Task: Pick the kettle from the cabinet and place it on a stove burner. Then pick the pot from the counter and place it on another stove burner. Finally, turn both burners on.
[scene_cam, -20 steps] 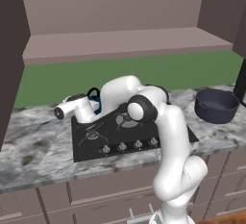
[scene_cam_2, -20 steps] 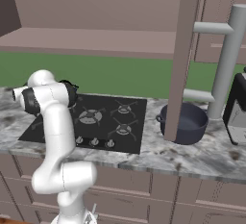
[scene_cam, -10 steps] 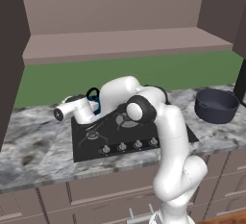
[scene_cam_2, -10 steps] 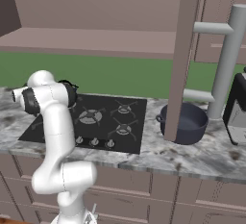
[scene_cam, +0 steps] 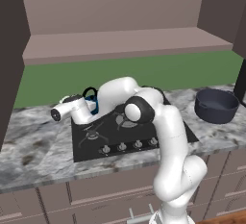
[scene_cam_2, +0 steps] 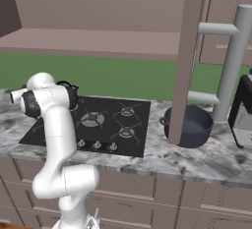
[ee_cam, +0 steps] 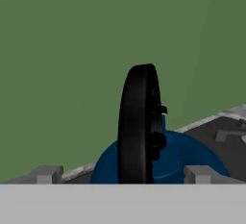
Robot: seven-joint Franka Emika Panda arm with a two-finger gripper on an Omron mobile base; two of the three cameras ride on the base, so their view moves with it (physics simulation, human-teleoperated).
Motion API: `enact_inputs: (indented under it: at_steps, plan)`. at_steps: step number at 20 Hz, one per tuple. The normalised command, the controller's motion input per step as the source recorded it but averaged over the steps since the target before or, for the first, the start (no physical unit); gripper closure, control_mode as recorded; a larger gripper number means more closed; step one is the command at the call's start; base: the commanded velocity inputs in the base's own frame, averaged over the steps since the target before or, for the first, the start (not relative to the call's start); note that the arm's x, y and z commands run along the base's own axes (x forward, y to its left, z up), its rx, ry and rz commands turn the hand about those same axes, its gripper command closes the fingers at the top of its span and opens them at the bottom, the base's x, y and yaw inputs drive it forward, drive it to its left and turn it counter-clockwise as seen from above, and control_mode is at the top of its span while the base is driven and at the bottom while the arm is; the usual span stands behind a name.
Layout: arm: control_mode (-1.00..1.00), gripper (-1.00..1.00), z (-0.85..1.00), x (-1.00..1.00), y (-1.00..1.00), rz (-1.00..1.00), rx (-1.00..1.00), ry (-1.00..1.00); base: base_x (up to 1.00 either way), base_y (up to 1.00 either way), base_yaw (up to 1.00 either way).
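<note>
Drawer fronts [scene_cam: 101, 194] in mauve-brown run along the bottom of the left base view, under the thick front edge of the marble worktop [scene_cam: 33, 158]. On the worktop lies the black cooktop [scene_cam: 144, 139], with a row of small silver knobs [scene_cam: 122, 146] at its near edge and spoked burners [scene_cam_2: 127, 110] behind them.

The white arm bends over the cooktop and reaches to its back left corner. There the pincer [ee_cam: 124, 174] is spread wide. In the hand view its two grey fingertips [ee_cam: 45, 174] stand well apart, one on each side of the kettle [ee_cam: 158, 158], and they do not press on it. The pincer holds nothing. The kettle is dark blue, it stands upright on the back left part of the cooktop, and its black looped handle [ee_cam: 139, 122] rises between the fingertips. In the left base view the kettle [scene_cam: 94, 104] shows just behind the hand.

The pot [scene_cam: 216, 105] rests on the worktop to the right of the cooktop, well apart from the kettle.

Behind the worktop is a green wall [scene_cam: 158, 71]. Above it hangs the cabinet [scene_cam: 125, 43] with its long flat shelf.
</note>
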Motion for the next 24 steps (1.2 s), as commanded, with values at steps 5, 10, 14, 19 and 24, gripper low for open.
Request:
enact_inputs:
  at_steps: [5,10,14,19,24]
  plan:
    - [-1.00,-1.00,-0.05,0.00,0.14,0.00,0.00,-0.01,0.00,0.00,0.00]
    - [-1.00,-1.00,-0.10,0.00,0.00,0.00,0.00,-0.02,0.00,0.00,0.00]
    - [-1.00,-1.00,-0.02,0.00,0.00,0.00,0.00,0.00,0.00,0.00,0.00]
    - [-1.00,-1.00,0.00,0.06,-0.12,0.00,0.00,-0.01,0.00,0.00,0.00]
    - [-1.00,-1.00,0.00,0.11,-0.18,0.00,0.00,-0.02,0.00,0.00,0.00]
